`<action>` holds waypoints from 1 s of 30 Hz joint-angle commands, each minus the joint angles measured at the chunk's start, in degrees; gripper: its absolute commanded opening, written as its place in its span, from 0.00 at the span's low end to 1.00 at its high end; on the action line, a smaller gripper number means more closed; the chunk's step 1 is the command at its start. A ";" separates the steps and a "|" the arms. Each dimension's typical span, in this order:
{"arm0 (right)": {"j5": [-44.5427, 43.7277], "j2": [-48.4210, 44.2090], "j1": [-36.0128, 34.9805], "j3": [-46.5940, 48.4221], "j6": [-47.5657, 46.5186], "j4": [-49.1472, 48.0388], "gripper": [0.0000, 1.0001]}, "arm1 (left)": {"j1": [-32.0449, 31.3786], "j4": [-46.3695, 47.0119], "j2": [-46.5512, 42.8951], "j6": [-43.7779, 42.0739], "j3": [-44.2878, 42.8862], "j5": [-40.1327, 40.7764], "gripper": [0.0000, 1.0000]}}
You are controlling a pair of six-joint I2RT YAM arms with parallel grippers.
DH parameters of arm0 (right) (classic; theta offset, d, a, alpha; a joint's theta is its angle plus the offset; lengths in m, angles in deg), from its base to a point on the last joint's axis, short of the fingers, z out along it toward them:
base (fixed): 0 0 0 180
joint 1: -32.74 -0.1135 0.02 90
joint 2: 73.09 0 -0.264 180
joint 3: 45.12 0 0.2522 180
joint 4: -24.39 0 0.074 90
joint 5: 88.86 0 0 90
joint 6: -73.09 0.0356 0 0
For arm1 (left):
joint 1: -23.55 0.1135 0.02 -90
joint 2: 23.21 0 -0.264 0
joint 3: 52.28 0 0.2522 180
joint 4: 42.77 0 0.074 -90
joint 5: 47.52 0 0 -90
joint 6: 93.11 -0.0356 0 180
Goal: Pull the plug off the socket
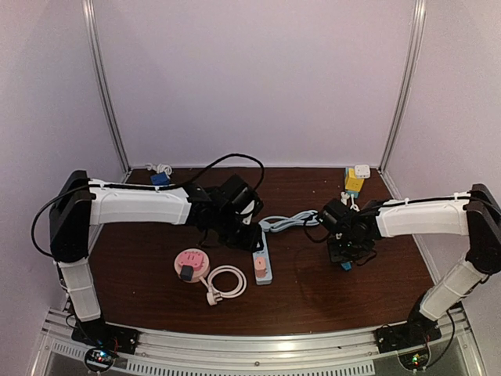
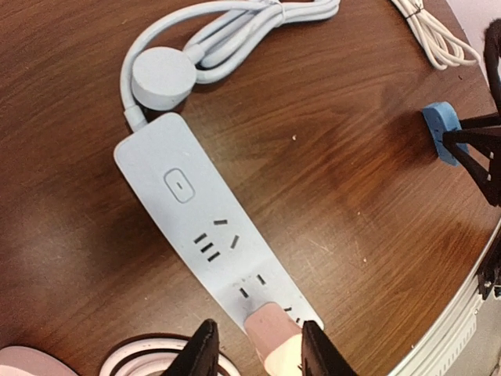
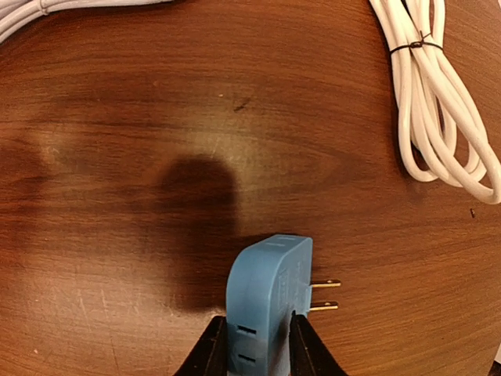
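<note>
My left gripper [image 2: 258,327] is above the pink plug [image 2: 270,341] with its jaws open: neither finger [image 2: 313,352] touches the plug. The plug sits in the last socket at the near end of the light-blue power strip [image 2: 184,196], which lies flat on the table [image 2: 352,196]. At the strip's far end its own cord [image 2: 235,31] is coiled. Off to the strip's right, my right gripper [image 3: 257,319] is clamped on a blue adapter [image 3: 266,274], and a bundled white cable [image 3: 427,94] lies on that same side of the strip
</note>
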 commanded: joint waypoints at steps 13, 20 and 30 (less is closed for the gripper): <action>9.14 -2.84 -0.51 0.77 -2.44 -12.18 0.51 | -4.68 -6.05 -0.29 4.88 -2.29 11.05 0.62; 11.27 -2.76 -0.02 1.87 -3.11 -18.35 0.64 | -7.57 -10.65 3.11 6.81 -8.03 13.54 0.71; 19.76 -4.63 5.84 0.07 -2.92 -26.12 0.68 | -9.82 -19.95 10.16 10.99 -17.27 18.75 0.67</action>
